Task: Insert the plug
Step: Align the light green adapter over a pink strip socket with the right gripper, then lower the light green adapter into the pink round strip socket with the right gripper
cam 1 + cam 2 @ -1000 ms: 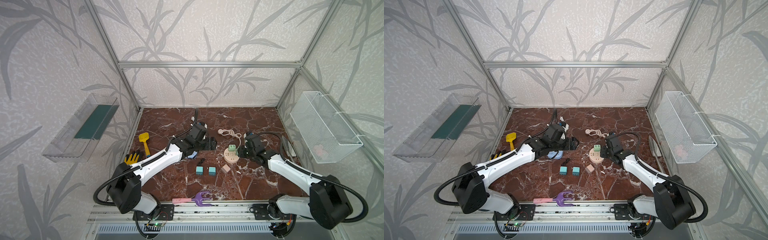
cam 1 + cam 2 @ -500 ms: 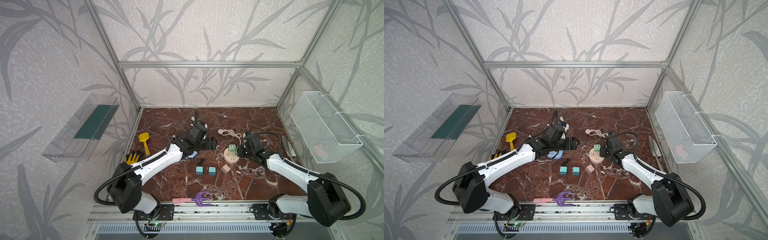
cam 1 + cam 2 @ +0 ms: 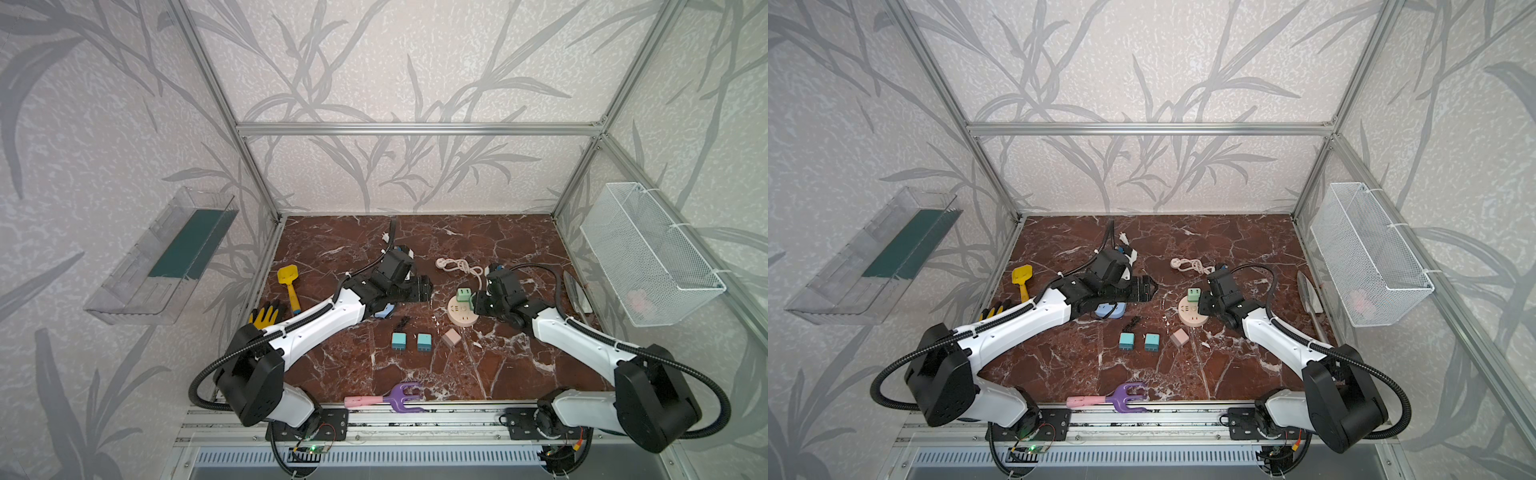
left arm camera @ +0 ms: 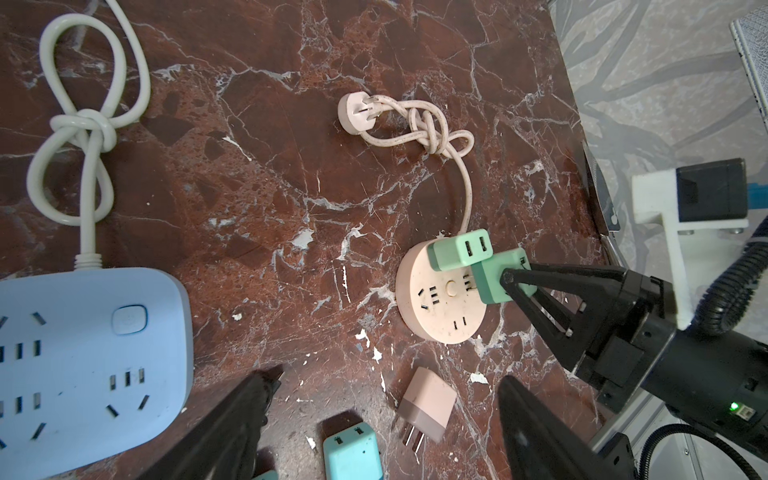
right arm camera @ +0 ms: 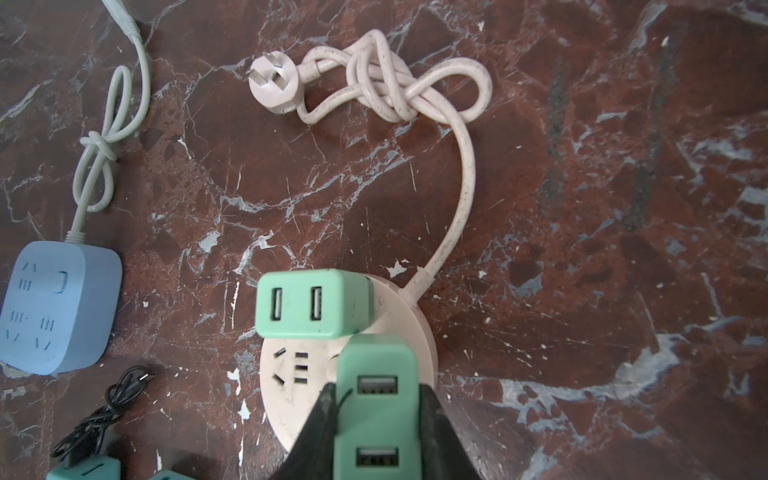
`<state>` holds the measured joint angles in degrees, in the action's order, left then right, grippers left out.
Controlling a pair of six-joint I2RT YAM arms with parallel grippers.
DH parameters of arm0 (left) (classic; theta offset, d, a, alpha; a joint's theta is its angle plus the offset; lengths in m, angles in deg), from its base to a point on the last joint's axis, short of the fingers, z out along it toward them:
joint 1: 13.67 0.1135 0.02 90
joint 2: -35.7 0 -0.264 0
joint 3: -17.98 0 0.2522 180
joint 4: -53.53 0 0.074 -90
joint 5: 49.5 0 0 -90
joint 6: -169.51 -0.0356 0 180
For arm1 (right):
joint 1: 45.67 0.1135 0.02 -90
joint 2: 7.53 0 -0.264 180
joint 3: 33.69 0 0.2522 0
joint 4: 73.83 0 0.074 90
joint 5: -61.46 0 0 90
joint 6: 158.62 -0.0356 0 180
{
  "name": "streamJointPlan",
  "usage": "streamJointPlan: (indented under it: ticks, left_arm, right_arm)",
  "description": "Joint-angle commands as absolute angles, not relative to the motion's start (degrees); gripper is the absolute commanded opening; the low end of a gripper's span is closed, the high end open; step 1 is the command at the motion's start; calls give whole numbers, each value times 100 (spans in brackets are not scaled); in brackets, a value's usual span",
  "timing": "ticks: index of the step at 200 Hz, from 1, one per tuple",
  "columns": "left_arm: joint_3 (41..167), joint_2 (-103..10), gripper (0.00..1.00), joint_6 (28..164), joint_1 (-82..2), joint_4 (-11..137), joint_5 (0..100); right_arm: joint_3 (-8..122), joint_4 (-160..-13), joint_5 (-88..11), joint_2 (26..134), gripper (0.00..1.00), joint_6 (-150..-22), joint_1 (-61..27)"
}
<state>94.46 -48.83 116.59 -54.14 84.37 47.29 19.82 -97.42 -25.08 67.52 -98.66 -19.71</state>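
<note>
My right gripper (image 5: 376, 392) is shut on a green plug (image 5: 376, 415), a block with two USB ports; its prongs are hidden. In the left wrist view this green plug (image 4: 492, 278) sits tilted over the rim of the round pink socket (image 4: 436, 307), close beside a second green plug (image 4: 459, 249) that stands in the socket. In a top view the right gripper (image 3: 478, 302) is at the socket (image 3: 462, 320). My left gripper (image 4: 388, 380) is open with nothing between its fingers, high over the marble left of the socket (image 3: 1192, 318).
A blue power strip (image 4: 83, 353) lies under the left arm. Two teal plugs (image 3: 399, 340), a pink plug (image 3: 451, 337) and a black cable (image 3: 403, 321) lie in front of the socket. A purple rake (image 3: 399, 397), yellow shovel (image 3: 289, 282), glove (image 3: 266, 316) and wire basket (image 3: 648, 257) are around.
My right gripper has edged slightly toward the round socket with the green plug in it. The left arm has hardly moved.
</note>
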Motion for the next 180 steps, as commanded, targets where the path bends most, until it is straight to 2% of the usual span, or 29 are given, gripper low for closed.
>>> streamJointPlan:
  ticks: [1,124,180]
  left_arm:
    - [9388,-4902,87,11625,-5383,8346,4761]
    - [9397,-5003,85,11625,-5357,8338,4759]
    - [9396,-4983,85,11651,-5349,8311,4796]
  right_arm:
    - [1883,-9893,-2476,6612,0,-9868,-1920]
    - [1927,-10101,-1737,6857,0,-9666,-1485]
    - [1899,-10230,-1703,6965,0,-9719,-1469]
